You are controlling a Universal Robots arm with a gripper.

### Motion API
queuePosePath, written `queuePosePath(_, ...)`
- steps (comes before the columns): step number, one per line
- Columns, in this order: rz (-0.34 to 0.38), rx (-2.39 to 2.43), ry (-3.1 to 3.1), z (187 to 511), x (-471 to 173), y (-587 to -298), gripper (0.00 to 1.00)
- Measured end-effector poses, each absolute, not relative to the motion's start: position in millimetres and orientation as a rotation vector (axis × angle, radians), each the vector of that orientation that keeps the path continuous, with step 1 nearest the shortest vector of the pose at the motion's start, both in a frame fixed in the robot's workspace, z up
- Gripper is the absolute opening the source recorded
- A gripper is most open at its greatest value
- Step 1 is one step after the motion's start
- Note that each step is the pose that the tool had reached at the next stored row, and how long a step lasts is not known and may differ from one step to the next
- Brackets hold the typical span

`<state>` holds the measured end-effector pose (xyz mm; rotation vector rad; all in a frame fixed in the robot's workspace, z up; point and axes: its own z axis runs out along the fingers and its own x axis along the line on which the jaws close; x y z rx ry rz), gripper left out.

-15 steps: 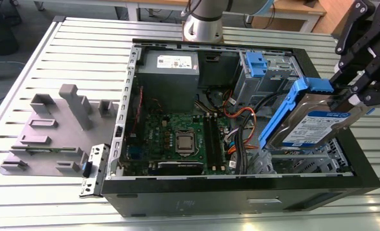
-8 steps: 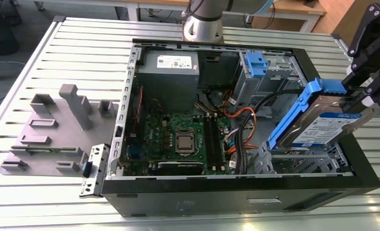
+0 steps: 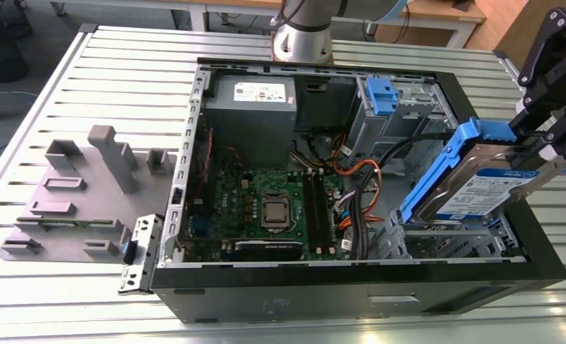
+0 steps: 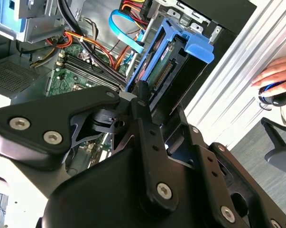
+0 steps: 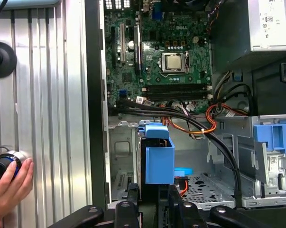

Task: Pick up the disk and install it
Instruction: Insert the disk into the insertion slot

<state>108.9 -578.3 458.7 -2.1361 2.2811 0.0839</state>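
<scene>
Disk (image 3: 498, 185), silver with a white-and-blue label and framed by a blue carrier bracket (image 3: 443, 168), hangs tilted over the corner of an open computer case (image 3: 360, 276) at the exterior view's right. It sits just above a metal drive cage (image 3: 455, 240).

Seen from the exterior view's left, a grey fixture plate (image 3: 73, 208) lies on the slatted metal table (image 3: 54, 93) beside the case. Inside the case are the green motherboard (image 3: 264, 204) and the grey power supply (image 3: 254, 107), with orange and black cables (image 3: 360, 168) running toward the drive bays.

At the far right the black gripper (image 3: 541, 147) grips the disk. Its jaws are drawn in to the width of the drive. In the first wrist view its fingers (image 5: 132, 197) press on either side of the bracket.

In the same view a person's hand (image 5: 10, 187) rests against a round knob (image 5: 0, 164) on the table outside the case.
</scene>
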Motion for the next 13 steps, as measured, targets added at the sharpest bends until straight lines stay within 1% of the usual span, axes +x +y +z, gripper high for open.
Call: queuePosePath(13, 0.084, -2.149, 2.269, 455.8, 108.9, -578.3, 0.35)
